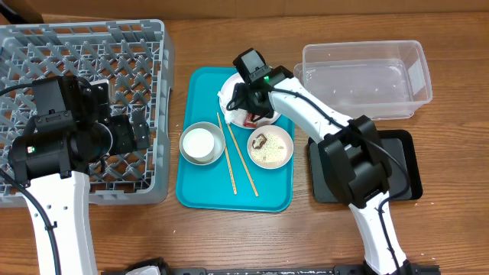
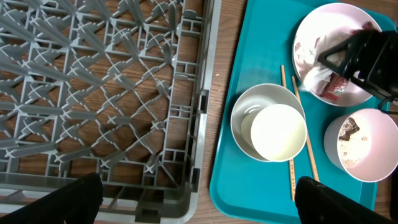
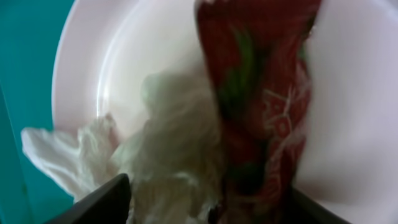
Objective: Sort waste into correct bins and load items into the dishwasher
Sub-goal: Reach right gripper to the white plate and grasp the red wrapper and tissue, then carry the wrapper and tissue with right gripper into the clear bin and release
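Observation:
My right gripper [image 1: 248,103] is down on the white plate [image 1: 231,82] at the back of the teal tray. Its fingers are closing around the crumpled white napkin [image 3: 168,124] and the red snack wrapper [image 3: 261,93]. A white cup [image 2: 278,132] stands inside the grey metal bowl [image 2: 244,111]. The small white bowl [image 1: 270,147] holds rice and a brown scrap. Two chopsticks [image 1: 229,156] lie between the bowls. My left gripper [image 2: 199,205] hangs open over the right part of the dishwasher rack [image 1: 114,53], holding nothing.
The teal tray [image 1: 199,191] sits in the middle of the wooden table. A clear plastic tub [image 1: 363,76] stands at the back right. The flat black tray [image 1: 409,164] lies in front of it, partly under my right arm's elbow.

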Motion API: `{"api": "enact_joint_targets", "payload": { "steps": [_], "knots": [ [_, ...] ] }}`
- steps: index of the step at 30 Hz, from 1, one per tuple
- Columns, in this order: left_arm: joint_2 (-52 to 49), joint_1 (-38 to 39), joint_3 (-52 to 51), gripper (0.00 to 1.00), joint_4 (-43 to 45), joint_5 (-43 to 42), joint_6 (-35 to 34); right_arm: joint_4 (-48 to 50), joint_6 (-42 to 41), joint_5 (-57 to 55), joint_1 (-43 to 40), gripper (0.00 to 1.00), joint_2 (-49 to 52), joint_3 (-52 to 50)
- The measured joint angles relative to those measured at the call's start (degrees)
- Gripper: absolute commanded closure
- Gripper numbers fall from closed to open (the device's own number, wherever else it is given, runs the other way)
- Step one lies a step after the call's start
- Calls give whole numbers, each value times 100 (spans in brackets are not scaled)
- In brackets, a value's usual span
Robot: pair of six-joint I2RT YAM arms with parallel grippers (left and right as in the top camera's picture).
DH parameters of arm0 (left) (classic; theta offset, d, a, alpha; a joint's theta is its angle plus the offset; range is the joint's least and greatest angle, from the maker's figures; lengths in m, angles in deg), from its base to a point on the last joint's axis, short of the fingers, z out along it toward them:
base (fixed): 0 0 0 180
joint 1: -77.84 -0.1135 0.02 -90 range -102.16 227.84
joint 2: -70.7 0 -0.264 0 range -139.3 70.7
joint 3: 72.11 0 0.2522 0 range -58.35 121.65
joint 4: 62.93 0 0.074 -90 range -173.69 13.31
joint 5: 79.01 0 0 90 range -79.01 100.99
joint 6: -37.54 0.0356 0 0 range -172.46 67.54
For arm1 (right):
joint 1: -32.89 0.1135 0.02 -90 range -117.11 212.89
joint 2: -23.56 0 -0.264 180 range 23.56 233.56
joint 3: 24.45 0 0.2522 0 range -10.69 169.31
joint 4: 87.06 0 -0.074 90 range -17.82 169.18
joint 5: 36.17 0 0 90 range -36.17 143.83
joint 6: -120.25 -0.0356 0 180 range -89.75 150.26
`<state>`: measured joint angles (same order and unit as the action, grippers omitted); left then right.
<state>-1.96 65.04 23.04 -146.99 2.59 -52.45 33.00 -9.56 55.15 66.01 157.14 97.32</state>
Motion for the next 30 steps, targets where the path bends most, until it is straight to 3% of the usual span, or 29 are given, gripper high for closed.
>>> {"api": "enact_joint_targets", "payload": {
  "steps": [6,12,19,23,30],
  "knots": [
    [0,0,0,0,-4,0,0,-109,-55,11,76,85,0,0],
    [0,0,0,0,-22,0,0,-468,-24,-57,28,96,0,66],
    [0,0,0,0,-24,0,0,-1121,435,-286,-426,96,-249,573],
    [0,0,0,0,-24,0,0,-1231,710,-459,-1110,96,-1294,726],
    [0,0,0,0,-24,0,0,-1812,813,-765,-2223,96,-1696,763]
  ]
}}
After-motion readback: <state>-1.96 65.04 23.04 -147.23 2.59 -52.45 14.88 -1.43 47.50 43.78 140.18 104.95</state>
